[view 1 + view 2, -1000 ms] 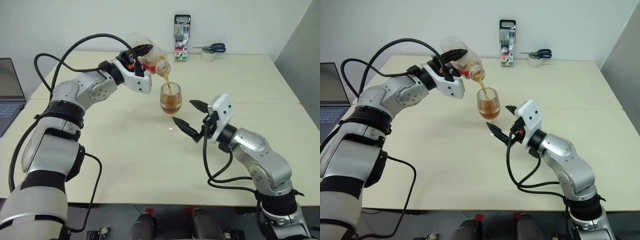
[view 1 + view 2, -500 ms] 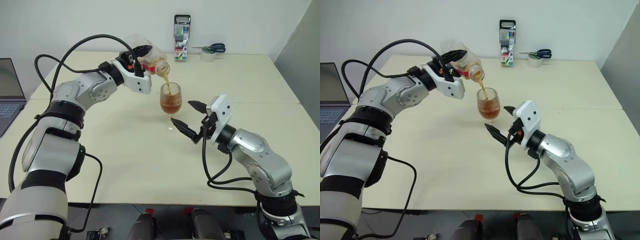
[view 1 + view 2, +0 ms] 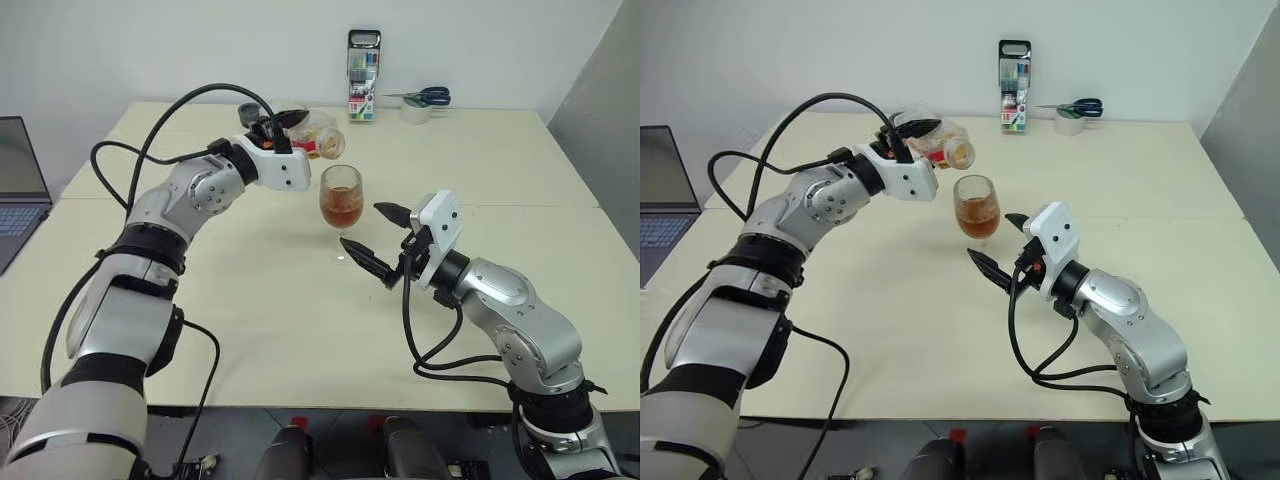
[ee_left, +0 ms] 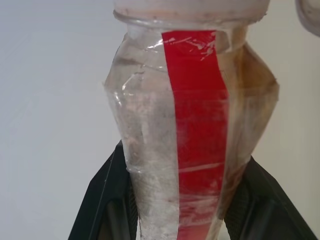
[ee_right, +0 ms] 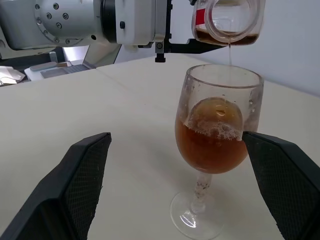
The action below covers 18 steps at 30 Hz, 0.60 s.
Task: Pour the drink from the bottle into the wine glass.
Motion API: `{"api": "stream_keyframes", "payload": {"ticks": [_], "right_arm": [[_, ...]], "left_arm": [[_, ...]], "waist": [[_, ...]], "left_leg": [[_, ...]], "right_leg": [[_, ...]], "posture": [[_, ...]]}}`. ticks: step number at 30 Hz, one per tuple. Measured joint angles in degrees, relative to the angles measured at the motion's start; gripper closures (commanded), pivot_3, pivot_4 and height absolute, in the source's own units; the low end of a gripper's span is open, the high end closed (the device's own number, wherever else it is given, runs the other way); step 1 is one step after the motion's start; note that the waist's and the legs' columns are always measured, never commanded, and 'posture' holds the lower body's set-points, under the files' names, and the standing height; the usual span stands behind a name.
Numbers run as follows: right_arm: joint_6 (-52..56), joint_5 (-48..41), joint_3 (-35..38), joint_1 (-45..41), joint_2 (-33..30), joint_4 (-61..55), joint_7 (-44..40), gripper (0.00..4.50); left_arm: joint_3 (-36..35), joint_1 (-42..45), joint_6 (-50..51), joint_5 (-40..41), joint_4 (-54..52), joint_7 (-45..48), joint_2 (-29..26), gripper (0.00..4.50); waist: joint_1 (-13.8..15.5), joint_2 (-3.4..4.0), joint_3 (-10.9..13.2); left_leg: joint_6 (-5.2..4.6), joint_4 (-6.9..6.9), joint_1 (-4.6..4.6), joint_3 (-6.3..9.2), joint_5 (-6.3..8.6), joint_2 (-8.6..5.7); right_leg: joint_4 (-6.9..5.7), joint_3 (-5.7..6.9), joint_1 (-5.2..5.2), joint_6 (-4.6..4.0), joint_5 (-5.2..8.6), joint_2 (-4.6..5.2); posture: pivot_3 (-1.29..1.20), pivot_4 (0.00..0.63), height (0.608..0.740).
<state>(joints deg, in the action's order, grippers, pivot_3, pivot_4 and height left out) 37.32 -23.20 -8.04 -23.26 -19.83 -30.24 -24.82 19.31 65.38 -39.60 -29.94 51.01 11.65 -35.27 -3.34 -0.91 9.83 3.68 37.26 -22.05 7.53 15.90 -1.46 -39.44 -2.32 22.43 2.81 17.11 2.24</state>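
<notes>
The wine glass (image 3: 341, 200) stands upright mid-table, about half full of the amber drink (image 5: 212, 147). My left gripper (image 3: 283, 126) is shut on the clear bottle (image 3: 314, 137) with the red label (image 4: 197, 125). The bottle lies almost level just above and behind the glass rim, with its open mouth (image 5: 227, 20) over the bowl. A thin trickle (image 5: 230, 50) falls from the mouth, and a little drink sits in the neck. My right gripper (image 3: 366, 230) is open, one finger (image 5: 82, 180) on each side of the glass's bowl, not touching it.
At the table's far edge stand a tall marker pack (image 3: 364, 62), scissors (image 3: 425, 96) and a roll of tape (image 3: 415, 111). A laptop (image 3: 15, 190) sits at the far left. A seam crosses the table (image 3: 250, 330) behind the glass.
The left wrist has rolled the bottle back from a steep pour to nearly level and sunk a little. The stream has thinned to a trickle. The right gripper has kept still.
</notes>
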Motion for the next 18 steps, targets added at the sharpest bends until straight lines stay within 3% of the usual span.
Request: {"api": "stream_keyframes", "payload": {"ticks": [5, 11, 18], "right_arm": [[-1.8, 1.8, 0.0, -0.3, 0.4, 0.2, 0.2, 0.0], [-4.3, 3.8, -0.8, -0.5, -1.4, 0.3, -2.2, 0.0], [3.6, -3.5, -1.1, -1.8, -8.3, -1.3, -11.0, 0.0]], "left_arm": [[-4.7, -3.3, 8.2, 8.7, -6.8, 7.5, 2.3, 2.77], [-13.0, -11.7, 26.9, 21.7, -16.6, 14.3, 5.4, 2.77], [-26.0, -27.3, 50.9, 34.4, -31.6, 14.7, 5.1, 2.78]], "waist": [[0.0, 0.01, 0.0], [-0.5, 0.01, 0.0], [-1.5, 0.02, 0.0]], "left_leg": [[0.0, 0.08, 0.0, 0.01, 0.0, 0.0], [-0.01, 0.32, 0.0, 0.08, 0.01, 0.05], [-0.19, 0.53, 0.05, 0.26, 0.11, 0.1]], "right_leg": [[-0.1, -0.01, 0.01, 0.0, 0.0, 0.0], [-0.29, -0.03, 0.03, 0.0, 0.0, -0.03], [-0.48, -0.06, -0.01, 0.0, 0.01, -0.05]], "posture": [[0.0, 0.15, 0.74], [0.0, 0.15, 0.74], [0.0, 0.15, 0.74]]}}
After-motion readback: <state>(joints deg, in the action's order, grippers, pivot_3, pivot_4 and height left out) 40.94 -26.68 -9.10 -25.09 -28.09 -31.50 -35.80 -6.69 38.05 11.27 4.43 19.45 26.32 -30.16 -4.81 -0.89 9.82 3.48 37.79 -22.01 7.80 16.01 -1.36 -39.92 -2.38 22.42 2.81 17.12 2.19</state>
